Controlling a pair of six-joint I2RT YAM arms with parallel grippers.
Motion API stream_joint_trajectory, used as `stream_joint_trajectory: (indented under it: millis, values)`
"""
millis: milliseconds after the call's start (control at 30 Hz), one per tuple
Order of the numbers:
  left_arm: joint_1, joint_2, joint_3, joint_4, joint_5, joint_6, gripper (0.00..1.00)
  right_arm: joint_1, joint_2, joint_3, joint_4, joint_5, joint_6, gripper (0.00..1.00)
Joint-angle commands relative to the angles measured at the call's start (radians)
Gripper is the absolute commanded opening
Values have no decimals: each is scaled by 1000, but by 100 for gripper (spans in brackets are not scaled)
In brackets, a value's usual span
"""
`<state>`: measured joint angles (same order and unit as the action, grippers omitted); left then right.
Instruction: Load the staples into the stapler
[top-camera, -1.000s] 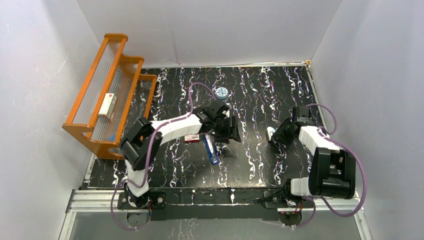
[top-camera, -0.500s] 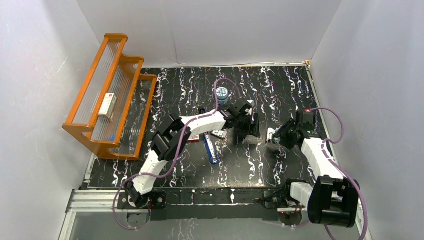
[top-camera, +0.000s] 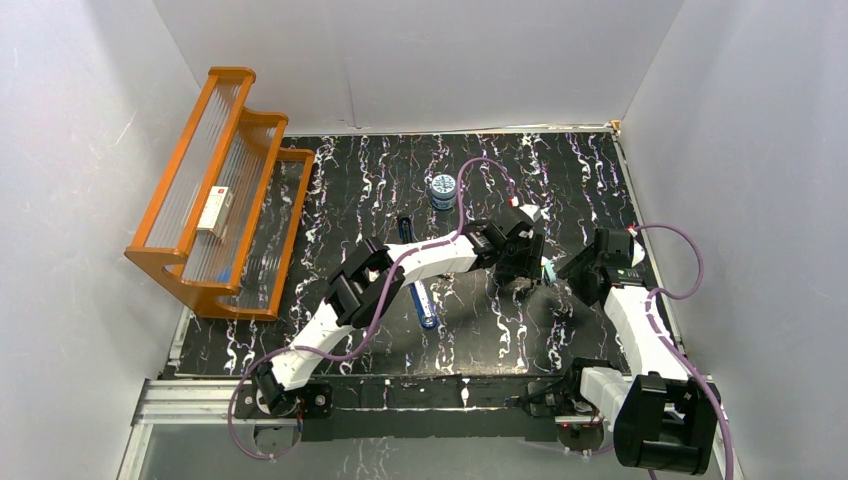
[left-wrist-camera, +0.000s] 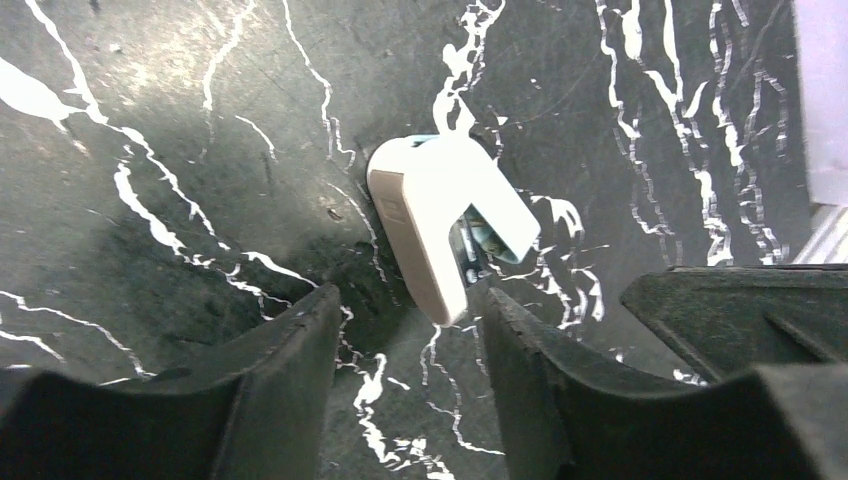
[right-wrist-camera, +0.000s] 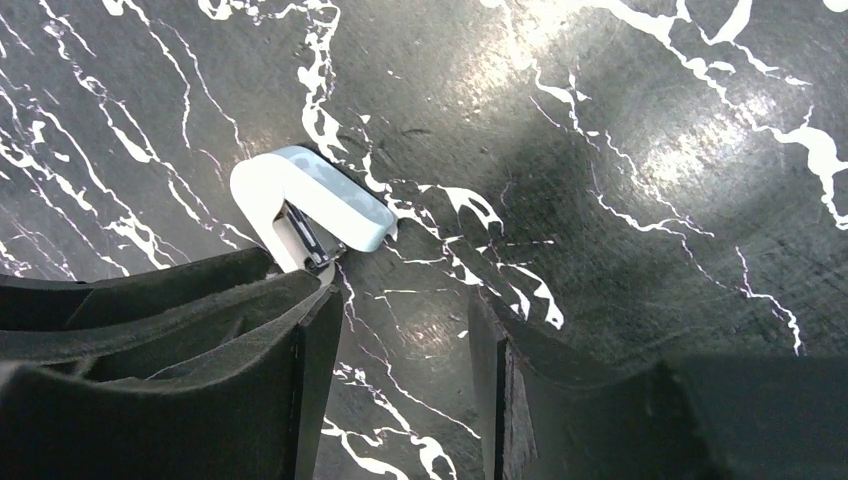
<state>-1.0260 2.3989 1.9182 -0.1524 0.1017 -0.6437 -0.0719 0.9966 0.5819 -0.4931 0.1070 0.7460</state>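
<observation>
A long blue-and-white object (top-camera: 424, 303) lies on the black marbled table (top-camera: 480, 330), partly under my left forearm. The red-and-white staple box does not show; it may be hidden under that arm. My left gripper (top-camera: 524, 275) is open and empty, reaching far right over a small white and light-blue stapler (top-camera: 546, 268). In the left wrist view the gripper (left-wrist-camera: 405, 310) stands just short of that tool (left-wrist-camera: 440, 225). My right gripper (top-camera: 568, 268) is open and empty on the tool's other side. In the right wrist view the gripper (right-wrist-camera: 400, 310) is beside the tool (right-wrist-camera: 310, 205).
An orange tiered rack (top-camera: 215, 190) stands at the left and holds a long white box with a red mark (top-camera: 214, 210). A small blue-lidded jar (top-camera: 442, 190) stands at the back middle. The two grippers are close together, finger to finger.
My left arm has swung right, from over the long blue object and staple box to the small white stapler. My right gripper has drawn back a little to the right.
</observation>
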Motion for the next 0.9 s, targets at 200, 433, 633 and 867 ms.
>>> stream_joint_trajectory:
  millis: [200,433,633,867]
  values:
    - [-6,25,17,-40,-56,26,41,-5,-28,-7,15,5,9,58]
    - [-7,51,51,-60,-57,32,36,-5,-30,-12,22,-5,-2,59]
    - [-6,58,58,-61,-45,59,11,-5,-24,-16,35,-44,-35,59]
    - [3,51,31,-43,-24,60,0,-5,2,-8,105,-177,-137,72]
